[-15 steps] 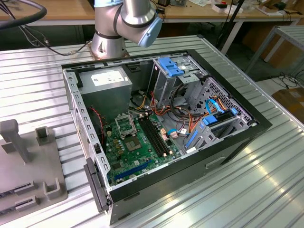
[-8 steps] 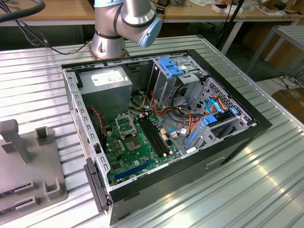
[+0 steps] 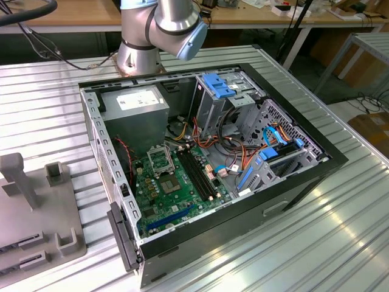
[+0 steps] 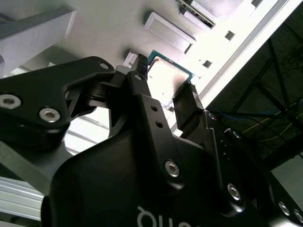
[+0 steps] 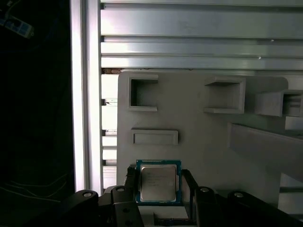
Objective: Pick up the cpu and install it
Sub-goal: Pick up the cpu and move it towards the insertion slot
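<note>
Above the pocketed grey tray (image 5: 199, 142), the tool (image 5: 159, 174) clamps the cpu (image 5: 158, 182) by opposite edges (metal top showing).

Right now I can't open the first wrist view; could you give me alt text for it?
A small flat square cpu with a shiny silver-grey metal top sits clamped between the fingers of the black gripper, over a pale grey plastic tray with rectangular pockets. The tray rests on a ribbed silvery metal table.

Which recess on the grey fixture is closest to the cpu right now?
The shallow wide rectangular recess, next to the cpu; the deeper square recesses lie beyond it.
</note>
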